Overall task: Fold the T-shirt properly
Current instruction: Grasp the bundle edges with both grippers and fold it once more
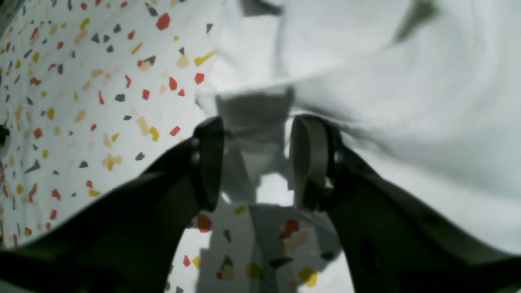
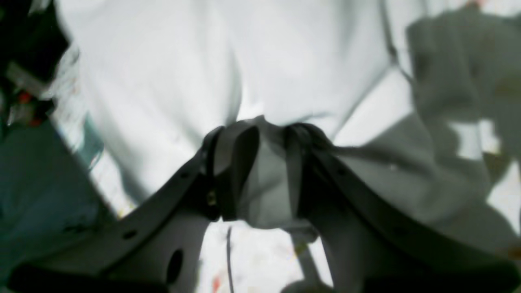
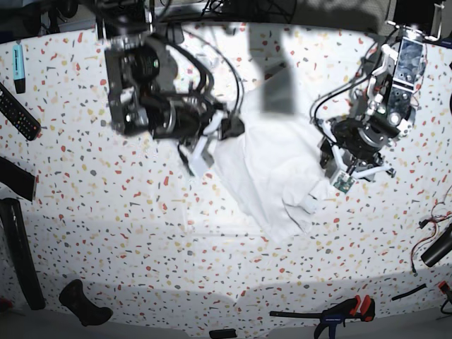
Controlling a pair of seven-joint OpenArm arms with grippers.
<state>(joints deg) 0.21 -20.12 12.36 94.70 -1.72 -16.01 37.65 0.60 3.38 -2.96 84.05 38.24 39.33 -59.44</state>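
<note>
Close to each wrist camera, the dark two-fingered left gripper (image 1: 256, 162) and the dark two-fingered right gripper (image 2: 256, 175) are each clamped on a bunched fold of the large plain white thin-cloth T-shirt (image 3: 272, 173). In the base view the shirt hangs stretched and crumpled between the two arms, above the middle of the white speckled terrazzo-patterned table (image 3: 141, 233). A black remote control (image 3: 18, 113) lies far off at the table's edge.

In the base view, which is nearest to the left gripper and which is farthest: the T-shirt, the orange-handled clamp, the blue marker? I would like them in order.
From the left gripper:
1. The T-shirt, held in the gripper, at the table's middle.
2. The orange-handled clamp, at the near edge, below the gripper.
3. The blue marker, at the far left corner.
</note>
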